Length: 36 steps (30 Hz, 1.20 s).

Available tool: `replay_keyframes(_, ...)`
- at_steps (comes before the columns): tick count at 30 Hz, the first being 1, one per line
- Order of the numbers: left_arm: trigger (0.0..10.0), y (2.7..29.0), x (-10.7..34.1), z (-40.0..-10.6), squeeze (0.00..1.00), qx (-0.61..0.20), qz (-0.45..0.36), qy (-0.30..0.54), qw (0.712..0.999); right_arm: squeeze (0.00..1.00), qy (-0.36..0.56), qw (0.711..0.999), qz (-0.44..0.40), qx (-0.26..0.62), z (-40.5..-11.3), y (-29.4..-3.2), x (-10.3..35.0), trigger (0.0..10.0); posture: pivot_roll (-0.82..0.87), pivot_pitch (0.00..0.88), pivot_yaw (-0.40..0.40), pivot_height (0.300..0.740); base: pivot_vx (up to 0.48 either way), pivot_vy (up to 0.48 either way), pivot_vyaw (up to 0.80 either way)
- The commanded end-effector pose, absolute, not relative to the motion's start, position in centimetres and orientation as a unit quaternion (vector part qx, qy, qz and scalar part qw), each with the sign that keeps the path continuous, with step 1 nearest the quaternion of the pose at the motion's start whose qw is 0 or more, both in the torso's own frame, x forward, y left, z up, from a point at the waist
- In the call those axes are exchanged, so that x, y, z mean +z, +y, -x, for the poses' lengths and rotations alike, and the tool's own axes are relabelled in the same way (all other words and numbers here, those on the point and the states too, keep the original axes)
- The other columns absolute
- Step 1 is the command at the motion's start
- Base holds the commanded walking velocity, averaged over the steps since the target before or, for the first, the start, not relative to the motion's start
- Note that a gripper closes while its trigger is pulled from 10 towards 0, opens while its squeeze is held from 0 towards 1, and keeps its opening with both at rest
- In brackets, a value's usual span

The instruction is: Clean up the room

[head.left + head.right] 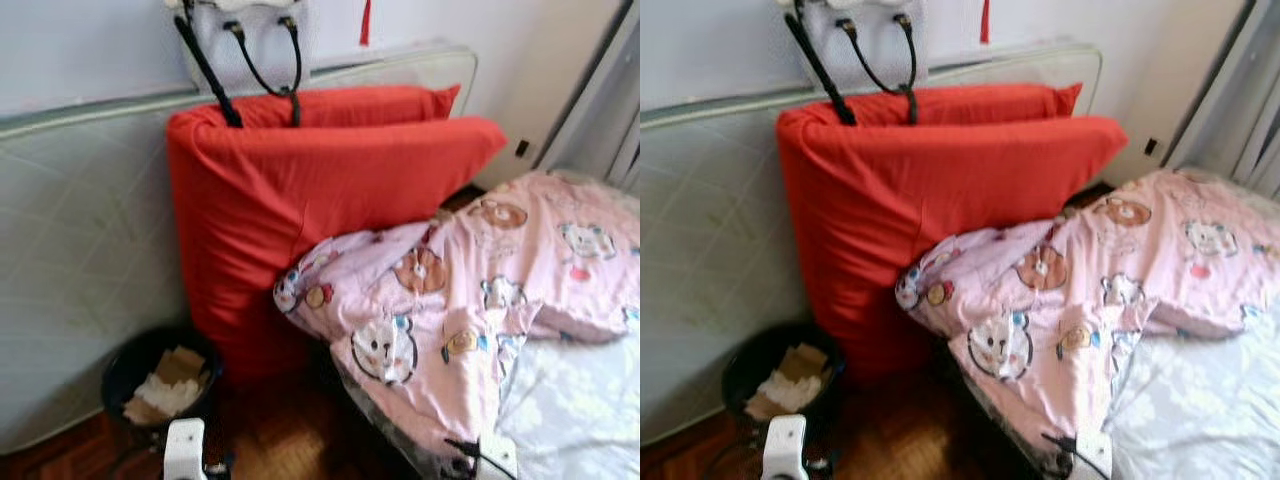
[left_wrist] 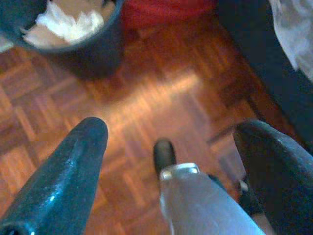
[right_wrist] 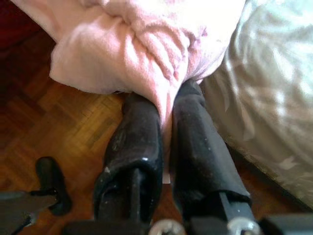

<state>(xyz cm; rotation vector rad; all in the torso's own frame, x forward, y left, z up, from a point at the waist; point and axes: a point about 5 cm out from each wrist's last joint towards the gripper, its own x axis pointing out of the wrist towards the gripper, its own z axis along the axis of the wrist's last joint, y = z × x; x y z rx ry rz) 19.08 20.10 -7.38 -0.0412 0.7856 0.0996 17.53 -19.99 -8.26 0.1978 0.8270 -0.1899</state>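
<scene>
Pink blanket (image 1: 470,300) pinched at the bed edge by our right gripper (image 3: 168,105).

Head views: we see the cartoon-print blanket heaped on the bed's (image 1: 580,410) near corner, its fold overhanging the parquet floor (image 1: 280,440). A red cushion (image 1: 300,200) leans upright against a pale mattress (image 1: 80,250) standing on edge; a black-handled bag (image 1: 250,40) sits on top. A dark bin (image 1: 125,365) of paper scraps stands on the floor beside the cushion. Left wrist view: our left gripper (image 2: 176,142) hangs above bare parquet, fingers spread wide, holding nothing, the bin ahead. Right wrist view: both fingers (image 3: 137,142) are pressed together on a blanket fold beside the patterned sheet.
</scene>
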Motion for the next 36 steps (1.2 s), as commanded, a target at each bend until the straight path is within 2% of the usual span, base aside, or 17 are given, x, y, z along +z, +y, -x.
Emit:
replay_keyframes(1,10.0,20.0,-7.6,-18.8,0.00,0.045,0.018,0.390,0.920,0.00,0.413,0.899,-0.109,-0.093,-16.8,-19.9,-8.6,10.0,-0.03,0.000,-0.047,0.740,-0.285,0.000,0.00)
replay_keyframes(11,10.0,19.9,-7.6,-18.7,0.00,0.048,0.017,0.390,0.919,0.00,0.411,0.899,-0.126,-0.081,-16.7,-19.5,-8.7,10.0,-0.03,0.000,-0.046,0.740,-0.301,0.000,0.00)
replay_keyframes(24,10.0,19.9,-7.8,-18.5,0.00,0.048,0.012,0.394,0.918,0.00,0.410,0.898,-0.145,-0.071,-16.6,-19.5,-8.7,10.0,-0.03,0.000,-0.048,0.740,0.000,0.000,0.00)
replay_keyframes(36,10.0,19.9,-7.7,-18.6,0.00,0.046,0.009,0.393,0.918,0.00,0.426,0.893,-0.140,-0.027,-16.3,-18.8,-9.0,10.0,-0.03,0.000,-0.047,0.740,0.000,0.000,0.00)
